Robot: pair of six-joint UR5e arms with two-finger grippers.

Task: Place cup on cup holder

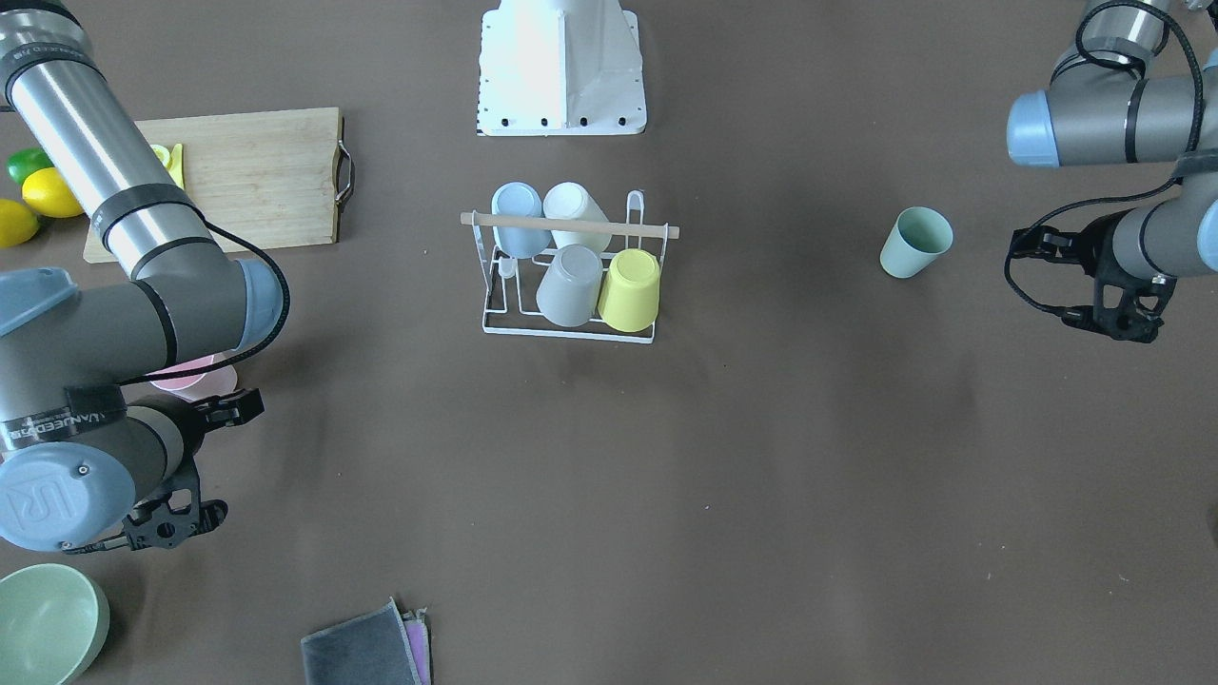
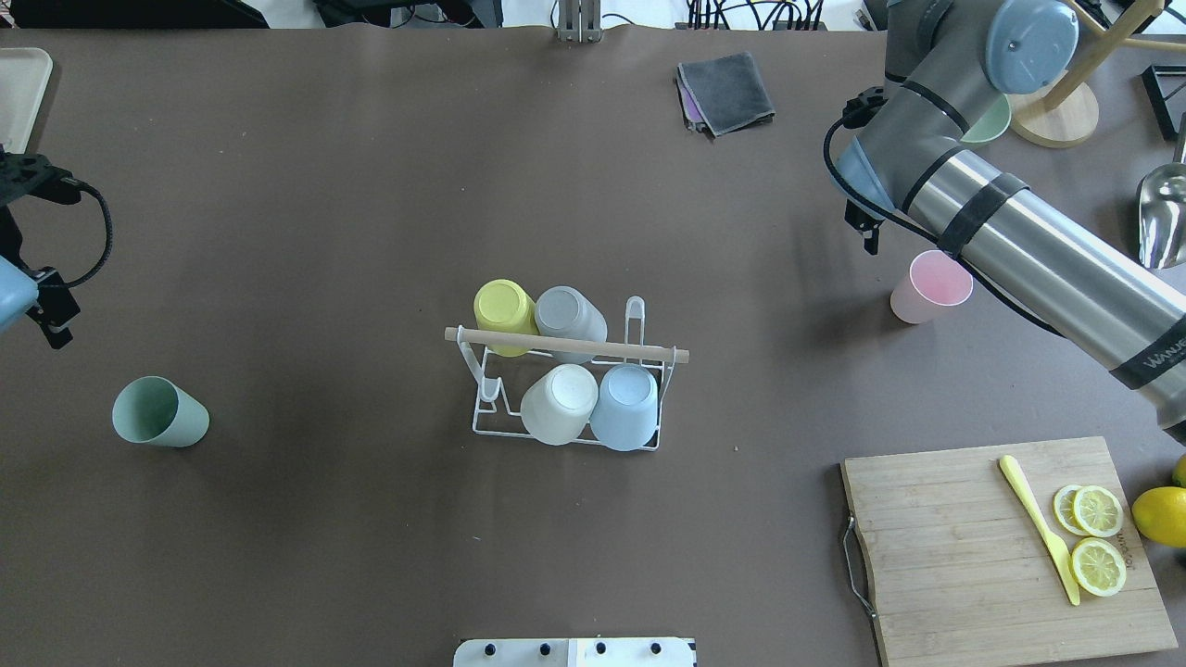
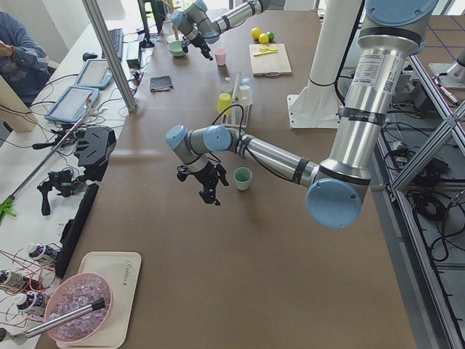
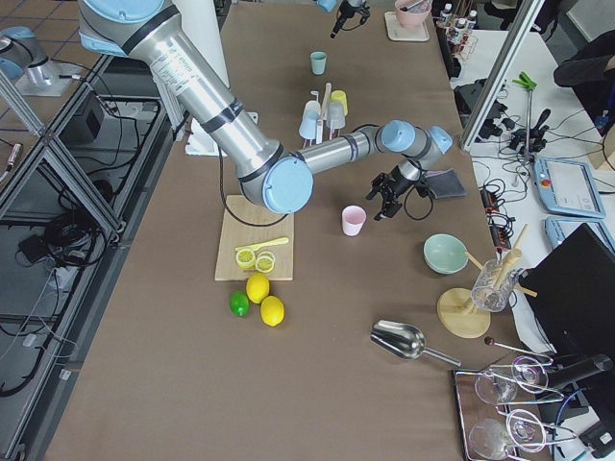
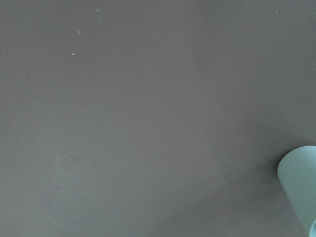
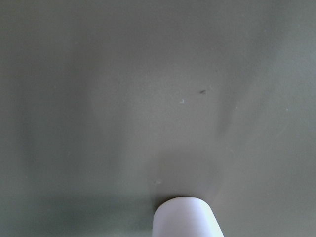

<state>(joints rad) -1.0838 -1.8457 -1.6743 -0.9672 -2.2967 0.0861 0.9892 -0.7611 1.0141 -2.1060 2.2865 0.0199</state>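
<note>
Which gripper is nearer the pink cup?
Right. The right gripper hangs close beside the pink cup; the left gripper is far off, near the green cup.

Bare surface (image 2: pixel 324 232) lies wide open between the green cup (image 2: pixel 159 412) and the rack (image 2: pixel 478 428). The rod (image 2: pixel 565 345) crosses above four upturned cups (image 2: pixel 559 403); prongs (image 2: pixel 489 387) at its left end stand free. The right arm (image 2: pixel 1019 222) partly overhangs the pink cup (image 2: pixel 927 289).
</note>
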